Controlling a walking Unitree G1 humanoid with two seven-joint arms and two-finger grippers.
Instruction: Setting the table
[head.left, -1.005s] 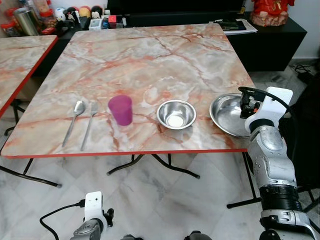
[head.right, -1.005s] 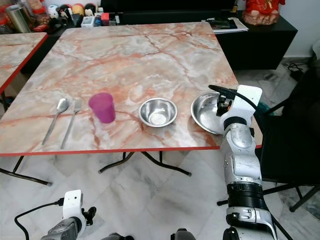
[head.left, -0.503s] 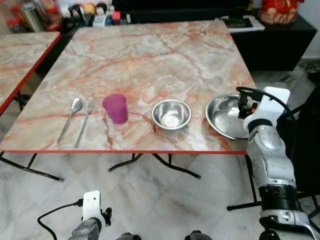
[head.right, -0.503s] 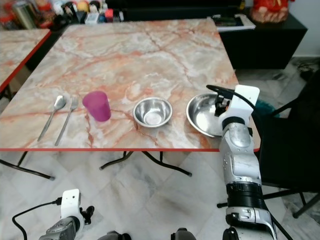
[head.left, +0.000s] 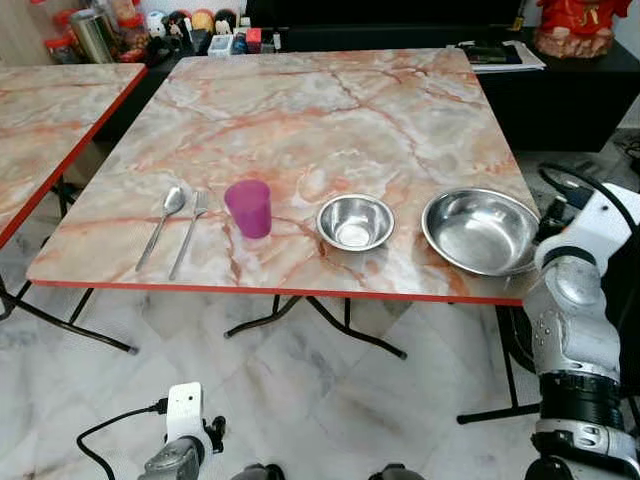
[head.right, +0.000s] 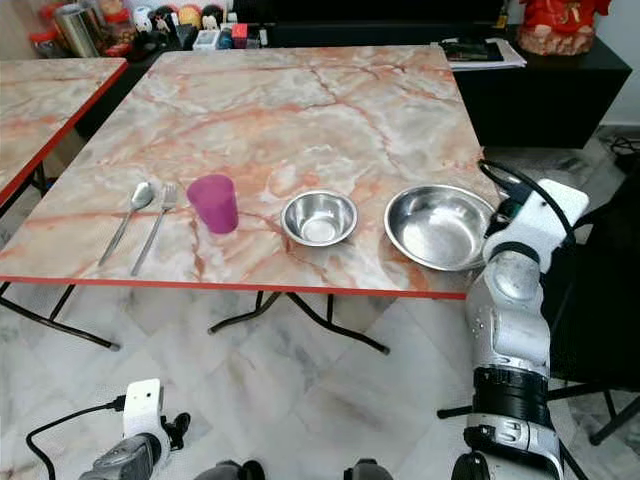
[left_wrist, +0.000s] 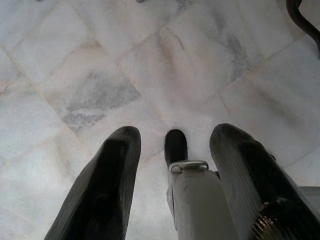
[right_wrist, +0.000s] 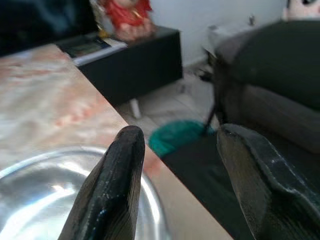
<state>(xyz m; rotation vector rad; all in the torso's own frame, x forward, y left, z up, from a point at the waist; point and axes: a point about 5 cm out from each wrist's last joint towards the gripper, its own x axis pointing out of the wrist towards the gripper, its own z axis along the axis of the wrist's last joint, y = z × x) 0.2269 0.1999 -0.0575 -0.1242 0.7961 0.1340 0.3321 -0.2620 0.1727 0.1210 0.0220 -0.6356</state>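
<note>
nearly set: spoon (head.left: 165, 222), fork (head.left: 190, 230), cup (head.left: 249, 208), small bowl (head.left: 355, 222), large bowl (head.left: 481, 231) lined along table (head.left: 330, 110) edge; right gripper (right_wrist: 175, 165) spread apart beside large bowl, left gripper (left_wrist: 175, 165) apart, idle.

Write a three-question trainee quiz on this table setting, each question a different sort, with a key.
1. True or false: the purple plastic cup stands between the metal fork and the small steel bowl.
2. Which item lies nearest the table's right edge?
A. metal spoon
B. large steel bowl
C. purple plastic cup
3. Fill in: the right gripper is open beside the large steel bowl's ____.

Key
1. True.
2. B.
3. Rim: its fingers are spread at the marble table edge, holding nothing. The left gripper hangs open over the floor.
</note>
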